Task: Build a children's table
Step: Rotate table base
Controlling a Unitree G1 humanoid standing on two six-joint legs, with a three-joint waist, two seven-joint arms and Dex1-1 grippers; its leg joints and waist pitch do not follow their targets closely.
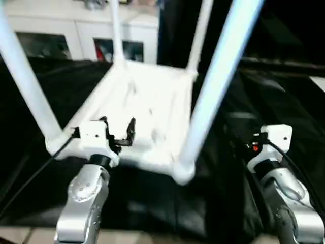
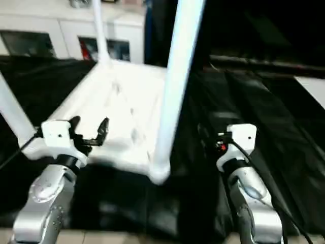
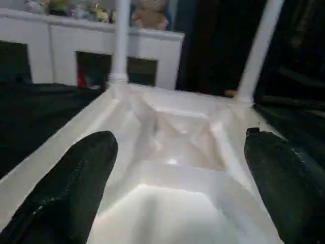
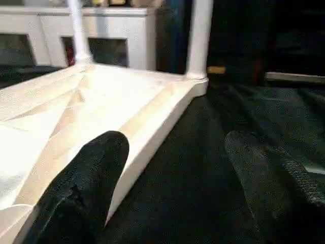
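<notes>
Playroom-like room: white cabinets (image 3: 76,46), shelf toys (image 3: 150,15).

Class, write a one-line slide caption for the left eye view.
Upturned white children's table with four legs standing up, on a black-draped surface; open left tool hovers at its near edge.

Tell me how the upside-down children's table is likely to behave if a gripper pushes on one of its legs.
The children's table lies top-down on the black cloth, so it probably won't tip; its broad flat top looks a stable base. Thin white plastic suggests it's light, so it would likely slide. The long slim leg may flex or work loose in its socket.
</notes>
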